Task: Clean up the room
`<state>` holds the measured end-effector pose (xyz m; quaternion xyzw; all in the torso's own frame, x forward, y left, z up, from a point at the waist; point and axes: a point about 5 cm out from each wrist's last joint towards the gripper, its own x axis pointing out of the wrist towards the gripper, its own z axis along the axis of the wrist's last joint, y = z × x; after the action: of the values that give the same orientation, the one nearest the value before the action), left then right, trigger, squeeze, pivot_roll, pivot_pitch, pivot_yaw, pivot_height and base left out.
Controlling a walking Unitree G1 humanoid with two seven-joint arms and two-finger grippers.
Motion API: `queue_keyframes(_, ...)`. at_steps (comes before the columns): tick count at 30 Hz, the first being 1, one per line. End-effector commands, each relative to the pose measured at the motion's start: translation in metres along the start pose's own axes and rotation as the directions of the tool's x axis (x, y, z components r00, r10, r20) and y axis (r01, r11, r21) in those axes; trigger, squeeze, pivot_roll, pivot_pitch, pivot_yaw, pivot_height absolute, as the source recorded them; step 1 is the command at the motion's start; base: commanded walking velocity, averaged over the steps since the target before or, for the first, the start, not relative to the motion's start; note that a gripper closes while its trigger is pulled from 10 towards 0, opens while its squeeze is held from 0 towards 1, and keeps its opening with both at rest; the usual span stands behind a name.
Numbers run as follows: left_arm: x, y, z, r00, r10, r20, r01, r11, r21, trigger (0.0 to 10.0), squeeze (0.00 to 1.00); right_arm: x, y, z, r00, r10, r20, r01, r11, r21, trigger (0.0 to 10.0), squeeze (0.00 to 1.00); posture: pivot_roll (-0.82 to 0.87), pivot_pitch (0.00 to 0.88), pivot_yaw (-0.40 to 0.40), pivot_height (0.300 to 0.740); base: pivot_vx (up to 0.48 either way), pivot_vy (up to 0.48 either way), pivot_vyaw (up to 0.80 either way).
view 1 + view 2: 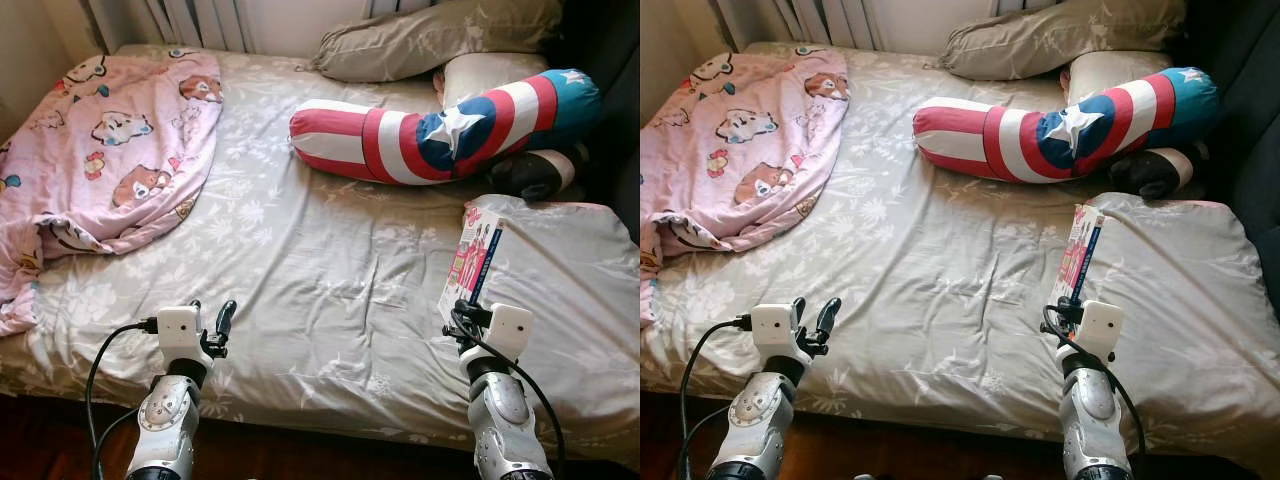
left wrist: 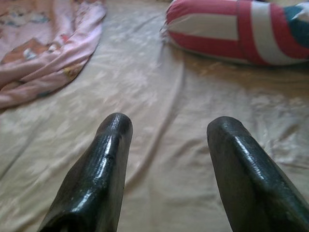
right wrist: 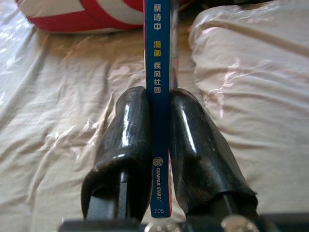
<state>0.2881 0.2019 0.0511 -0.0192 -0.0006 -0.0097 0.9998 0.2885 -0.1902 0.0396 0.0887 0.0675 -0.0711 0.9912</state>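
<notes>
I am looking down over a bed [image 1: 300,270] covered with a grey flowered sheet, and both arms are reaching out over its near edge at the bottom of the frame. The right gripper [image 3: 158,104] is clamping a thin book [image 1: 470,262] by its blue spine, one black finger [image 3: 128,140] pressing each side, and the book is standing upright on edge in the lower right of the head view, its pink cover facing left. Just beside it to the right a grey pillow [image 1: 570,290] is lying flat across the right side of the frame. The left gripper [image 2: 169,133] is hanging over bare sheet in the lower left of the frame with its two fingers spread apart and nothing between them.

A long bolster cushion [image 1: 440,125] in red, white and blue stripes with white stars is lying across the upper middle and upper right of the frame, well apart from both grippers. Behind it, along the top edge, another grey pillow [image 1: 430,40] is leaning toward the wall, and a pale cushion [image 1: 480,75] is peeking out between the two. A dark rounded thing [image 1: 535,172] is tucked under the bolster's right end; I cannot tell what it is. A pink blanket [image 1: 110,140] printed with cartoon animals is lying crumpled over the upper left of the frame, spilling toward the left edge of the bed
</notes>
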Motion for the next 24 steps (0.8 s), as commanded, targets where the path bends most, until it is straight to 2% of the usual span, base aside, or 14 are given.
queue_keyframes(1, -0.001, -0.001, -0.004, 1.0, -0.009, -0.024, 0.009, 1.0, -0.002, 10.0, 0.0, 0.003, 0.001, 0.009, 0.999, -0.002, 0.047, 0.002, 1.0, 0.003, 10.0, 0.0, 0.04, 0.125, -0.022, 0.74, 0.274, 0.0, 0.0)
queue_keyframes(8, -0.002, 0.001, -0.003, 1.0, -0.009, -0.021, 0.009, 1.0, 0.001, 10.0, 0.0, 0.005, 0.009, 0.01, 0.998, 0.015, 0.063, -0.015, 1.0, -0.003, 10.0, 0.0, 0.05, 0.126, -0.02, 0.74, 0.293, 0.0, 0.0)
queue_keyframes(14, -0.002, 0.003, -0.002, 1.0, -0.005, -0.018, 0.005, 1.0, 0.005, 10.0, 0.0, 0.007, 0.011, 0.008, 0.999, 0.006, 0.038, -0.007, 1.0, 0.013, 10.0, 0.0, 0.05, 0.143, -0.019, 0.74, 0.299, 0.0, 0.0)
queue_keyframes(19, -0.002, 0.003, -0.002, 1.0, 0.0, -0.021, 0.0, 1.0, 0.013, 10.0, 0.0, 0.006, 0.01, 0.007, 0.999, -0.009, 0.041, 0.009, 1.0, 0.008, 10.0, 0.0, 0.05, 0.158, -0.018, 0.74, 0.0, 0.0, -0.65)
queue_keyframes(24, -0.004, 0.003, -0.004, 1.0, 0.003, -0.024, -0.003, 1.0, 0.013, 10.0, 0.0, 0.005, 0.01, 0.007, 0.999, -0.004, 0.051, 0.004, 1.0, -0.003, 10.0, 0.0, 0.06, 0.169, -0.021, 0.74, 0.0, 0.0, 0.0)
